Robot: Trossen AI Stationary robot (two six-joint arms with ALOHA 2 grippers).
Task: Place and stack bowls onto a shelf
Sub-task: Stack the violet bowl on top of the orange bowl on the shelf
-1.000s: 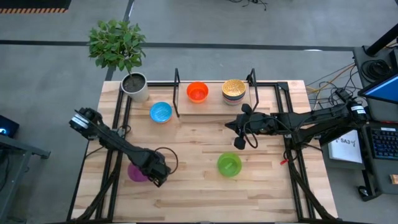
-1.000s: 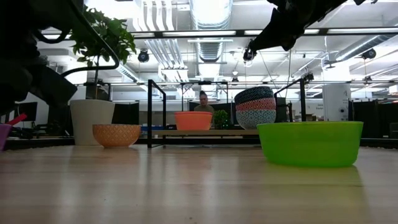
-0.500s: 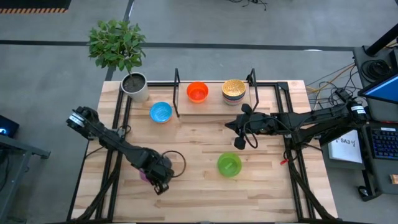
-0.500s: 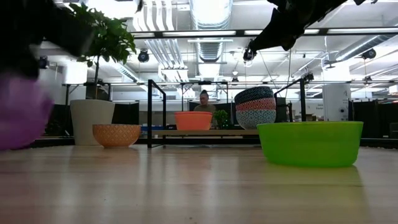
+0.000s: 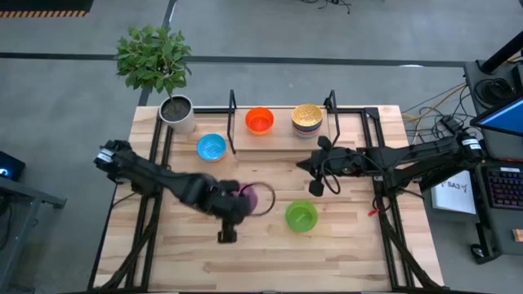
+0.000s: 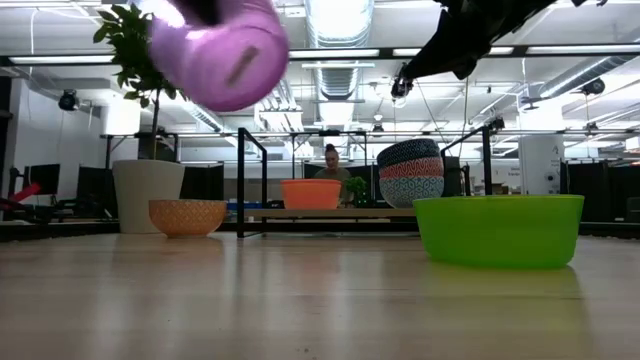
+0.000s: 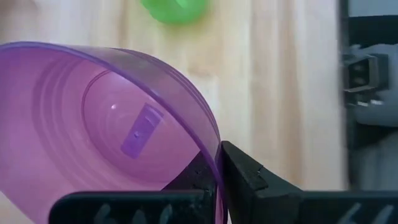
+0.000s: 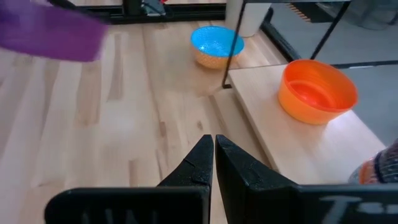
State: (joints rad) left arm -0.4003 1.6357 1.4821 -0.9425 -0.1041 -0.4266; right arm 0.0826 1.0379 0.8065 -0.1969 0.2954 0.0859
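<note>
Lifting now, the left end effector (image 5: 235, 202) grips the purple bowl (image 5: 248, 198), moved from lower left toward the shelf (image 5: 278, 135).

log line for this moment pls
left claw: shut on purple bowl, lifted mid-table | right claw: shut, empty, hovering near shelf | green bowl: on table

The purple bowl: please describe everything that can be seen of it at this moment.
The purple bowl is small, round and looks like translucent plastic, with a small rectangular label on its base. The left gripper is shut on its rim, one finger inside and one outside. It is lifted off the table and tilted, near the table's middle and left of the green bowl. Nothing else touches it.
</note>
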